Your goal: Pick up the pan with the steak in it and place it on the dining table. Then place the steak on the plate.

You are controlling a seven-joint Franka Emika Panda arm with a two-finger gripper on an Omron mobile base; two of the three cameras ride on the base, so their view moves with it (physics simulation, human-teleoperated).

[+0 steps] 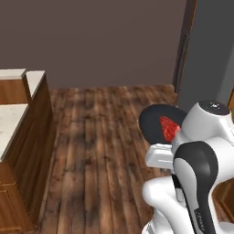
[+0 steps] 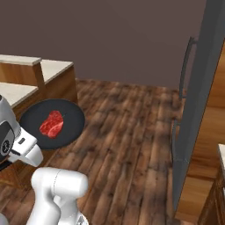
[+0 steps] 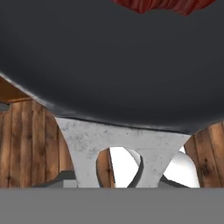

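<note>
The pan [image 2: 52,124] rides in the air above the wooden floor [image 1: 100,137], carried by the arm, with the steak [image 2: 51,123] lying on its black base a little off centre. In the hand view the pan's dark bowl spreads across the top and its pale metallic handle end [image 3: 118,142] runs down toward the camera, so the end effector is evidently closed on the handle, though the fingertips themselves are hidden and the contact cannot be made out.

The step in hand looks like the carry to the dining table [image 1: 13,114], whose beige top and wooden side stand at the left edge of the left base view, well apart from the pan. Nothing is set down yet, and the plate has yet to come into sight.

To do this well, the pan should stay level: the steak sits loose and a tilt toward the rim could slide it out. A handle grip leaves the weight hanging far from the fingers, so slow, smooth travel would keep the pan from swinging or twisting in the grasp. Approach the table from above its raised wooden ledge [image 2: 19,61], clear its edge, and lower flat onto bare stone before releasing.
</note>
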